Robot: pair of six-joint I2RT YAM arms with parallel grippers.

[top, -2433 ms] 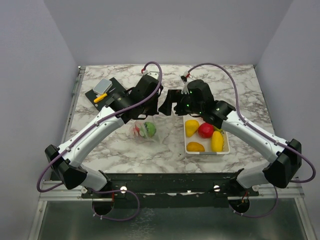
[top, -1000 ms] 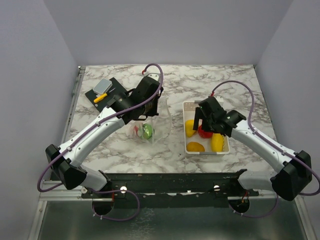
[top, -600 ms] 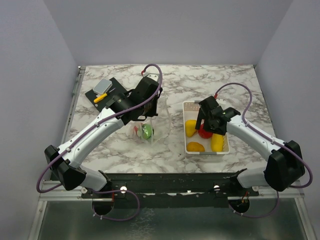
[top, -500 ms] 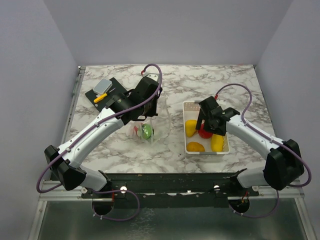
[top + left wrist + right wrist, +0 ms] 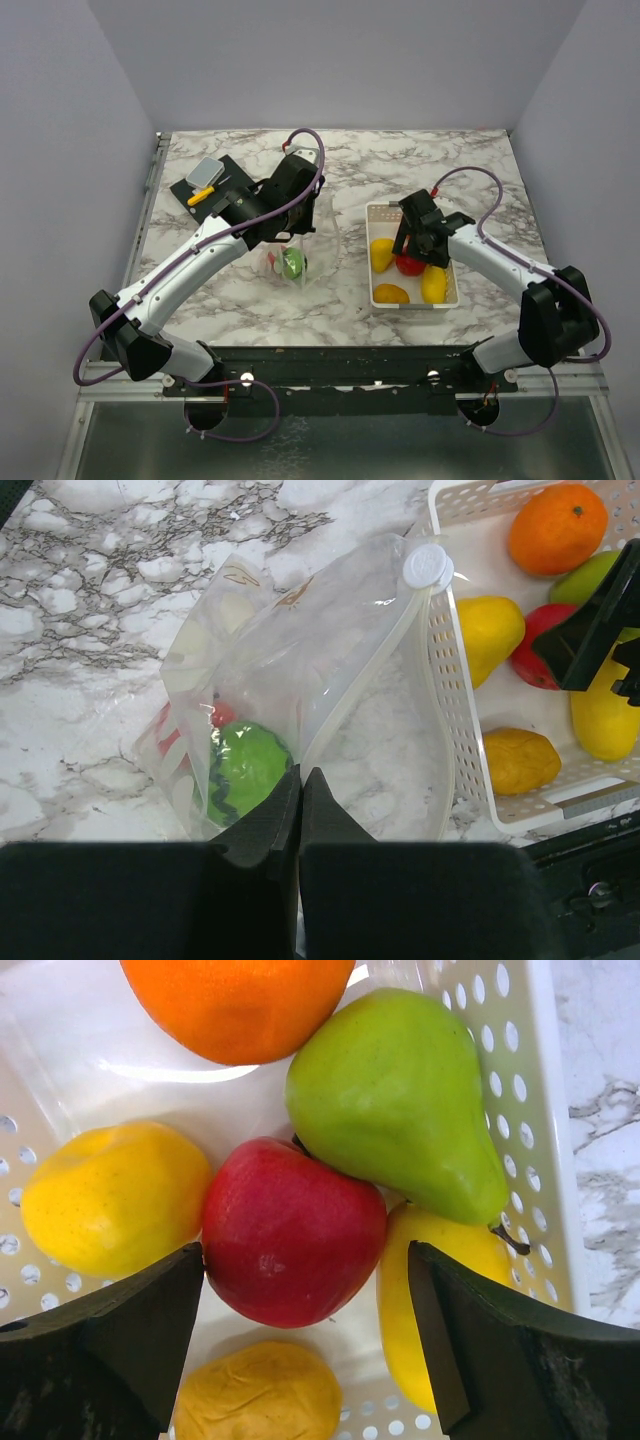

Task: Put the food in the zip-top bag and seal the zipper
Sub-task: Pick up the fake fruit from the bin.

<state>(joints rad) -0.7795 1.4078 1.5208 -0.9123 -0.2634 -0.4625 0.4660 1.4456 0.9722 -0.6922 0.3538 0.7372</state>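
Bright toy food on a white marble table (image 5: 80, 630) with grey veins.
The white perforated tray (image 5: 530, 1080) holds a red apple (image 5: 292, 1230), green pear (image 5: 395, 1100), orange (image 5: 237, 1005), round yellow fruit (image 5: 110, 1200), long yellow fruit (image 5: 425, 1310) and yellow-orange fruit (image 5: 260, 1390). The clear bag (image 5: 330, 650) shows a green fruit (image 5: 245, 770) with dark zigzag stripes and a red piece (image 5: 220, 715).

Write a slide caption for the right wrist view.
Open right fingers flank a red apple in the white tray, beside a green pear, an orange and yellow fruits.

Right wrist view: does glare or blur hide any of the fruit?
Right wrist: no; red apple and orange sharp, only a bright glare band on the white tray floor, near fingers soft. Left wrist: bag sheen mild, green toy readable through it.
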